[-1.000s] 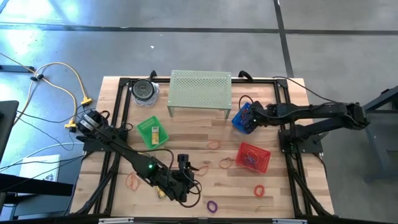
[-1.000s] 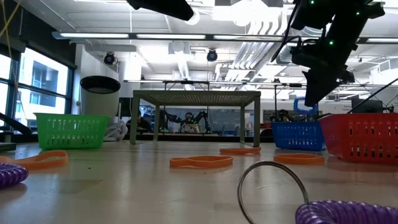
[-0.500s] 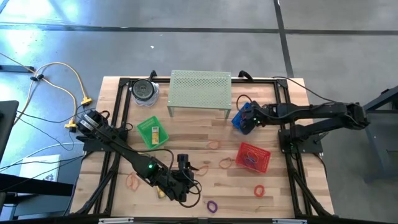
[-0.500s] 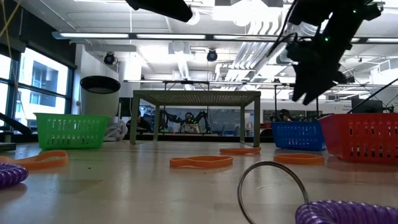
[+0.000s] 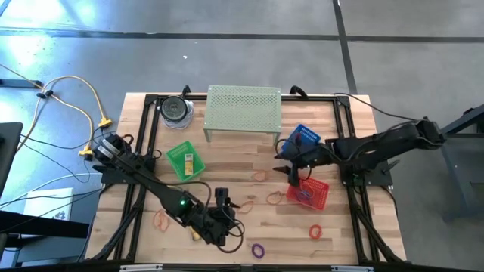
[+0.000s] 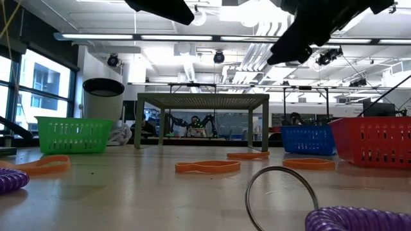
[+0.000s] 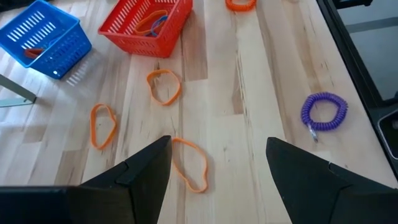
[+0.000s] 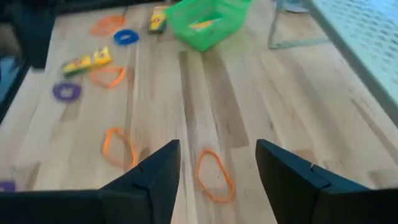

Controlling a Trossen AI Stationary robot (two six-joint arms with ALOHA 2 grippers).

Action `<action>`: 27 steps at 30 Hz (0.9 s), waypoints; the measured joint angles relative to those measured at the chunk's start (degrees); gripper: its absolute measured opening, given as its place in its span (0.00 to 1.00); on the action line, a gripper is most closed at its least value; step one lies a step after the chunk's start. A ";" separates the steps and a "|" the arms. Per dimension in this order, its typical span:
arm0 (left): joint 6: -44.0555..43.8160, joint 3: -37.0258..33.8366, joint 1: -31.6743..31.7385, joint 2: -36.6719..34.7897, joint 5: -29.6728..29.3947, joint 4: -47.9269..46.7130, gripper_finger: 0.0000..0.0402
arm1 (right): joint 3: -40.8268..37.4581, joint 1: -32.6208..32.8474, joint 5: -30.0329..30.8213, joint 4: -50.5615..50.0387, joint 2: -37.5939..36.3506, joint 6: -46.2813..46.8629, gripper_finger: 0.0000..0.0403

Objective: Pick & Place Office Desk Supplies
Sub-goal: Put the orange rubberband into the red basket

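Note:
Orange bands, a purple coil and a yellow piece lie flat on the wooden table. My left gripper hangs open above the near middle. In its wrist view an orange band lies on the table between and beyond its fingers. My right gripper hovers open between the blue basket and the red basket. Its wrist view looks across an orange band toward the green basket.
A pale green perforated stand and a dark-lidded jar stand at the far side. The green basket sits left of centre. The red basket holds bands. A blue ring and yellow pieces lie near the left arm.
My right gripper has left its place over the blue basket and swung toward the table's left and near edge, rising a little. It has tipped up from pointing steeply down to a shallow slant, and it has rolled. The bands on the table lie as before.

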 joint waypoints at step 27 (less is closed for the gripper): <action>-0.11 -0.02 -0.27 0.00 0.23 -1.32 0.63 | 0.00 2.87 -1.59 13.74 29.18 -15.75 0.49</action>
